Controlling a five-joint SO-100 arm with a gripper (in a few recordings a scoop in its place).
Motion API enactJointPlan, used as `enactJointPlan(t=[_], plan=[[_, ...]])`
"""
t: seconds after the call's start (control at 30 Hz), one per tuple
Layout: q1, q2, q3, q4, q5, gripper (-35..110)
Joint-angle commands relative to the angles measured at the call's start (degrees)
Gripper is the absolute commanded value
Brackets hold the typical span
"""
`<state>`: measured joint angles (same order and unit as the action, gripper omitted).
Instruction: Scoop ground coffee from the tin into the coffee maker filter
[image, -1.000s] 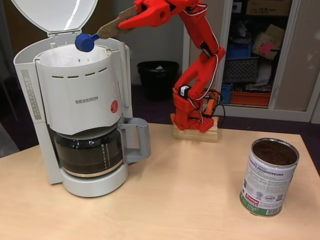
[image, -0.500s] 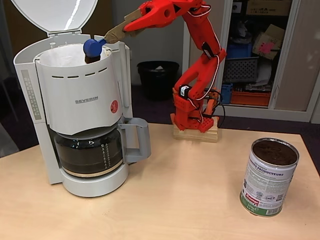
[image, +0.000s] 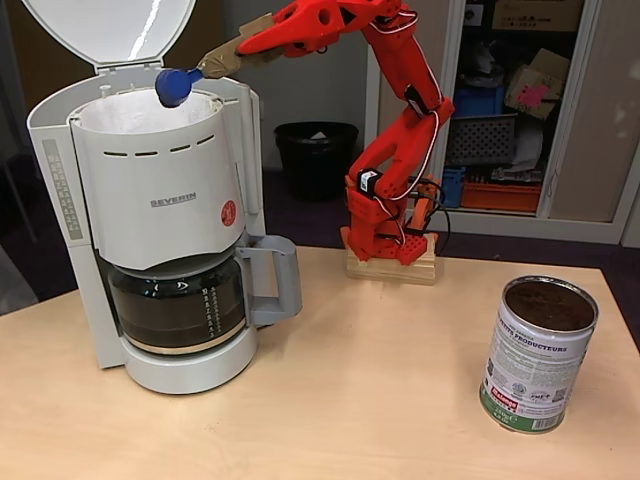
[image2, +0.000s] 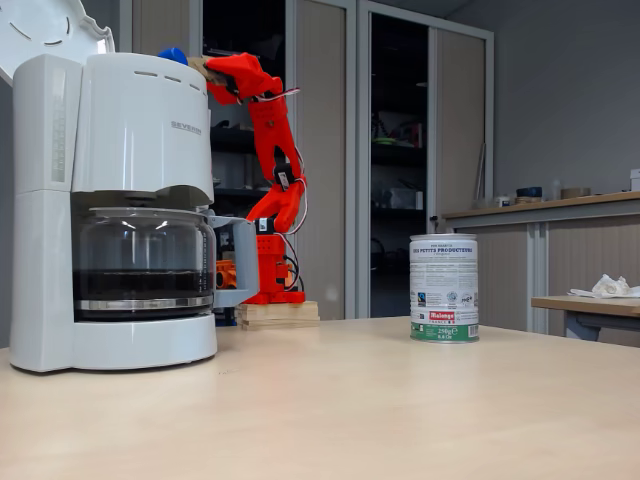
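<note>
Blue scoop (image: 172, 87) over filter (image: 130, 113) rim

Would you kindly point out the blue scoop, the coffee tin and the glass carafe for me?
blue scoop (image: 172, 87), a fixed view, on its round bowl above the filter basket.
tin (image: 532, 373), a fixed view, on its paper label.
glass carafe (image2: 140, 260), a fixed view, on its glass belly.

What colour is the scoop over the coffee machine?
Blue. The scoop shows best in the fixed view from above the table.
</note>
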<state>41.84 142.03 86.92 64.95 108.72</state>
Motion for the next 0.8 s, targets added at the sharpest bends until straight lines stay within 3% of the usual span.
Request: enactJointPlan(t=[0.0, 0.57, 0.77], plan=[[0.8, 0.2, 1.1, -1.8, 3.9, 0], [-1.4, 3.2, 6.6, -12.1, 27.1, 0], [-0.2, 3.9, 7.9, -15.4, 23.6, 0]])
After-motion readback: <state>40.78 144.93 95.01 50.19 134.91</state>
